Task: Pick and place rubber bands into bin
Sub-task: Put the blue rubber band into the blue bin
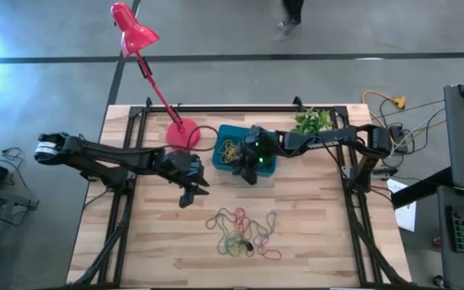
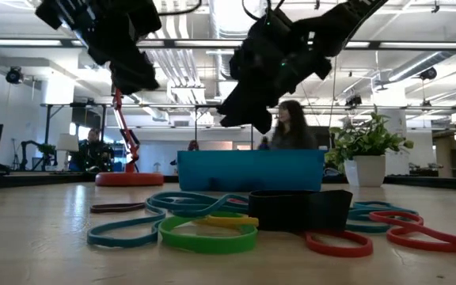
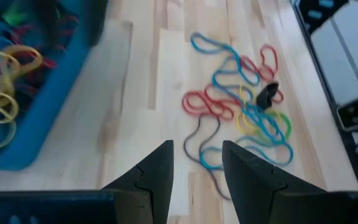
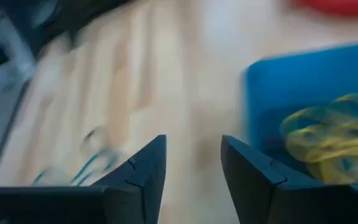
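Some rubber bands, mostly yellow, already lie in the bin [image 1: 236, 153] at the table's far middle. A tangle of rubber bands [image 1: 244, 232] remains on the near table [image 1: 321, 225]. The right tool [image 1: 252, 173] hangs over the bin's near edge with fingers apart and empty; the left tool [image 1: 190, 196], also apart and empty, hovers left of the bin.

pale wooden plank table [image 1: 312, 234] bearing a small teal-blue plastic bin [image 1: 225, 138] at the back, a round red lamp base [image 1: 182, 134] just beside it, a potted green plant [image 1: 312, 121], and tangled coloured rubber bands [image 1: 244, 234] near the front.

Both pincers parted, empty — left pincer [image 1: 188, 196] mid-table, right pincer [image 1: 250, 173] farther back.
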Robot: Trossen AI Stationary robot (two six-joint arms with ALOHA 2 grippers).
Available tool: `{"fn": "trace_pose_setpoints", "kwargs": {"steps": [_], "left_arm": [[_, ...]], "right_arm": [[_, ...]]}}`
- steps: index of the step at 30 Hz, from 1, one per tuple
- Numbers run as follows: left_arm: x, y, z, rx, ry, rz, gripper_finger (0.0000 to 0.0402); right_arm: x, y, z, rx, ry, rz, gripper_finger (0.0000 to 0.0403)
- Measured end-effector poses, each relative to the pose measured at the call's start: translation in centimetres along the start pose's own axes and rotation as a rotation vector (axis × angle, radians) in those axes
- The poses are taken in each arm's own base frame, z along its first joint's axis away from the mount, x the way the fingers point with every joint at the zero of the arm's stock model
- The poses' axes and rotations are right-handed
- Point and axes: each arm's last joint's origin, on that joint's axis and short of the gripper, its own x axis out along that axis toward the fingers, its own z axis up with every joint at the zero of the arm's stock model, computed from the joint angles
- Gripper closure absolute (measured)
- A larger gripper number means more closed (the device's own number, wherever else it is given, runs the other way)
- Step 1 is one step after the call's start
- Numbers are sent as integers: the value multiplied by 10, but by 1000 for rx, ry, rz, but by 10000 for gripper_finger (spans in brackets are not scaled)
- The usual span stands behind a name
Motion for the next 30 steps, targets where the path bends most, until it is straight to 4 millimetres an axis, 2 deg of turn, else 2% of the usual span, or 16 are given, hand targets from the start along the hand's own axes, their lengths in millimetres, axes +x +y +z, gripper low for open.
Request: {"fn": "trace_pose_setpoints", "kwargs": {"steps": [5,9,13,18,21,30], "left_arm": [[26,3,-16,-2,47,-89,281],[49,-4,-25,23,81,-126,281],[71,-14,-35,57,120,-159,281],[94,-27,-46,80,182,-181,281],[104,-32,-51,48,210,-135,281],[117,-33,-51,-27,179,32,281]], "right_arm": [[3,35,-23,-46,183,57,269],[5,67,-42,-72,295,95,280],[6,98,-60,-105,357,57,290],[6,134,-82,-140,388,10,298],[4,151,-91,-149,378,-23,298],[-14,186,-116,-142,346,-142,296]]}}
